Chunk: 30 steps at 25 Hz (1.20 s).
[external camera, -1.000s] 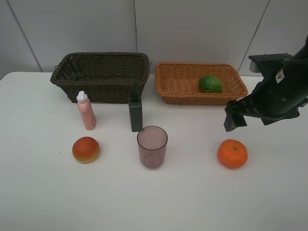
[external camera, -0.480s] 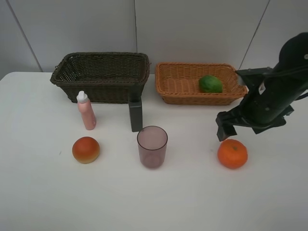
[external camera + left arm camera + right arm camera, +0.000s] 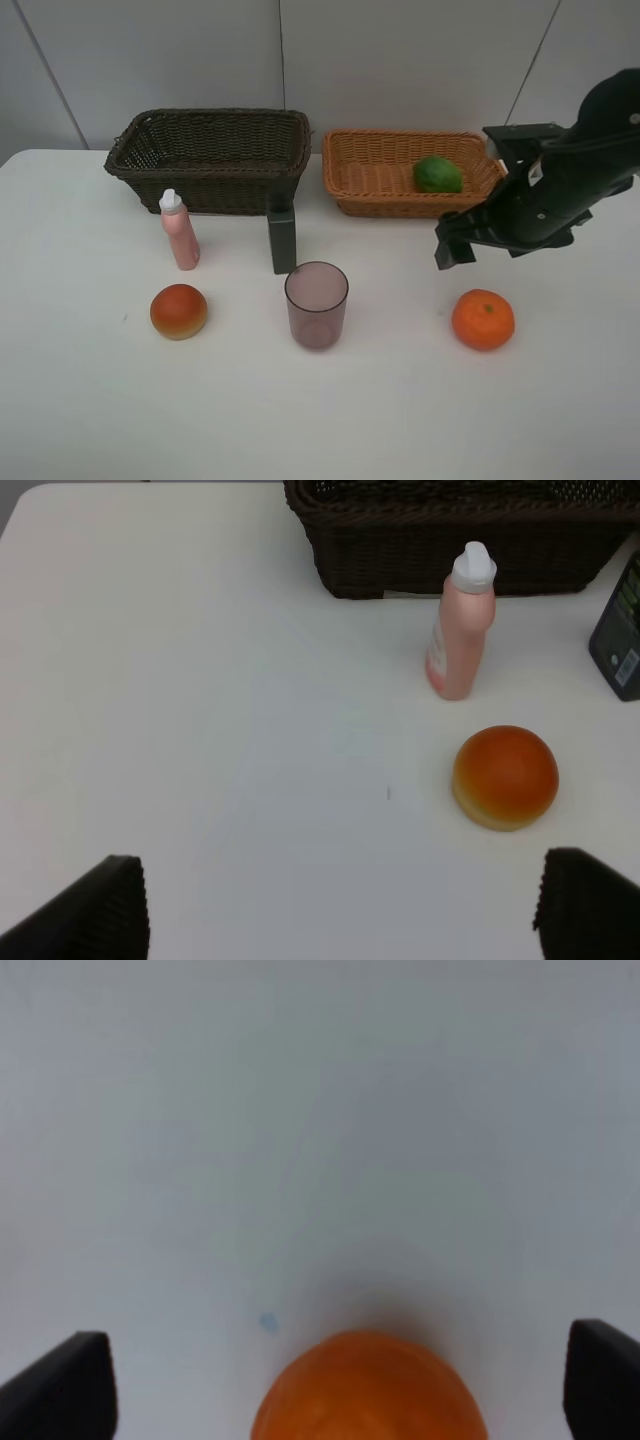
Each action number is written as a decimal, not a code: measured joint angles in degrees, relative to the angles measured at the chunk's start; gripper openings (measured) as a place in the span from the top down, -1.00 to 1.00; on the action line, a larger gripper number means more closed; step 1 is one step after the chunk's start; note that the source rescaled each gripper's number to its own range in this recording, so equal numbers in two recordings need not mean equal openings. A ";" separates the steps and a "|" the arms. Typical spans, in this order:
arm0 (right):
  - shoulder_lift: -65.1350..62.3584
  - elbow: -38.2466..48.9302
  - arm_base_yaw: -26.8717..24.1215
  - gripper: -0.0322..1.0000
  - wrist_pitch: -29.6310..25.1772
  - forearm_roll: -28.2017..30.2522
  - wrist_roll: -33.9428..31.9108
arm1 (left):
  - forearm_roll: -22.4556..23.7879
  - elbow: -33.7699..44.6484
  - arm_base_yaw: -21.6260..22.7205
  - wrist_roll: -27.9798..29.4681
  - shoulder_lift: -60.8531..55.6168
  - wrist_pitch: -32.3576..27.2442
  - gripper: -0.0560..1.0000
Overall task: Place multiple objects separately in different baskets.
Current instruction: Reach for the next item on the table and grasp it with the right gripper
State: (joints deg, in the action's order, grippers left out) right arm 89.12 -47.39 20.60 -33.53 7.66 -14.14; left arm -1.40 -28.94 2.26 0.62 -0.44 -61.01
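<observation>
On the white table (image 3: pixel 100 400), the shallow orange-tan woven wicker basket (image 3: pixel 390 205) sat behind my right claw (image 3: pixel 450 247). I saw its jaws spread wide, gripping nothing. The smooth round orange (image 3: pixel 483 319) lay just beneath it, untouched. The small green lime (image 3: pixel 437 174) rested in that basket.

High overview, wrist close-ups; common orange (image 3: pixel 483 319)
</observation>
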 joint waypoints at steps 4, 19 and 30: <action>0.00 0.00 0.00 -0.92 -0.25 -1.52 -1.04 | 0.00 0.00 0.00 0.00 0.00 0.00 -1.00; 0.00 5.65 0.00 -0.92 3.33 -2.31 0.10 | 0.00 0.00 0.00 0.00 0.00 0.00 -1.00; 0.00 6.15 0.00 -0.92 1.90 0.37 3.04 | 0.00 0.00 0.00 0.00 0.00 0.00 -1.00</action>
State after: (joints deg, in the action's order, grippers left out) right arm 89.12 -41.25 20.60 -31.63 8.03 -11.10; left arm -1.40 -28.94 2.26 0.62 -0.44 -61.01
